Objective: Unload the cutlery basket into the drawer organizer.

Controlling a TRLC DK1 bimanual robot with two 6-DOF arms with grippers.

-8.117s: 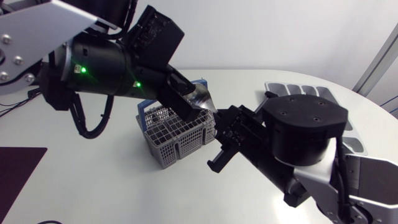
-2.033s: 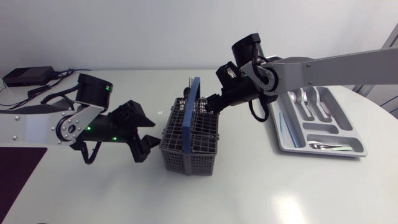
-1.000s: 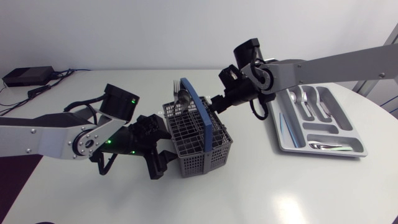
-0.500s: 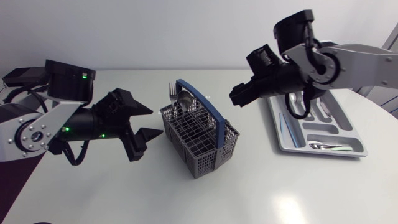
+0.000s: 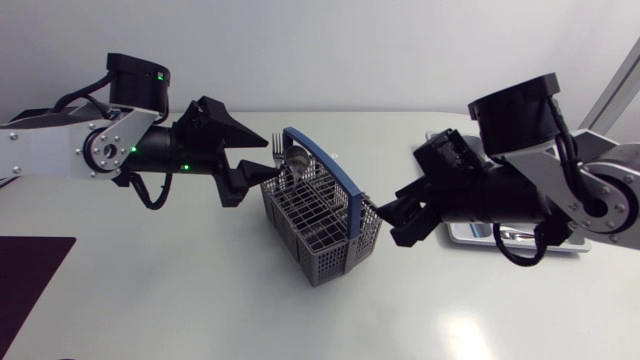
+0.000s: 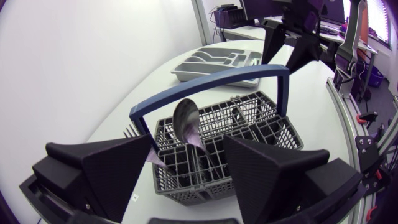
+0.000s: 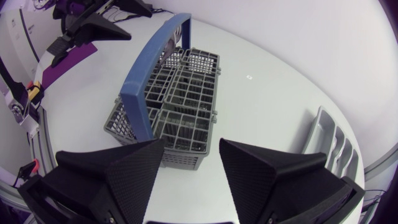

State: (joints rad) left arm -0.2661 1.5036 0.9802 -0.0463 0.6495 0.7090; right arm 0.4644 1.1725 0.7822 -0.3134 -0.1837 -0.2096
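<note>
Nearest you: right arm [image 5: 530,200] now sits low over the surface [image 5: 200,300], w/ right jaws just beside the basket [image 5: 320,230], at its end toward the organizer [image 7: 329,146]. Half a sec ago that arm was raised, over by the organizer. Right jaws: spread wide, nothing held, not touching the basket. Basket: same pos. and angle as half a sec ago, upright, blue handle [image 5: 325,165] arched over it; near compartments look bare in both wrist views. Further back: left jaws have swung from the basket's near-left side to its far-left corner. They stand wide apart and empty, aimed at the spoon [image 6: 186,121] and fork [image 5: 277,150]. Both stand upright in the far-end compartment by the handle's foot; no contact yet. Farthest: organizer lies well apart from the basket, largely masked by the right arm in head view; contents not readable. Assessment: left side looks lined up for the next pick, prob. the spoon. Right arm may be placed to steady the basket or merely parked; can't tell which. Min. 2 items remain to unload.
</note>
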